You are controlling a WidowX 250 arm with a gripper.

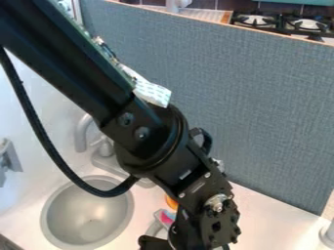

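The black arm crosses from the upper left, and its gripper [156, 242] is at the bottom edge, right of the sink, with its lower part cut off by the frame. Just above it, partly behind the arm, lie an orange item [171, 202] and a pink and blue item [168, 217] at a grey rim. Whether the gripper touches or holds anything is hidden.
A round grey sink [88, 212] is at the lower left, with a grey faucet [82, 133] behind it. A blue-grey divider [274, 107] stands behind the white counter [267, 217]. Beyond it is a stove [281, 22]. A pale round object [328, 235] sits at the right edge.
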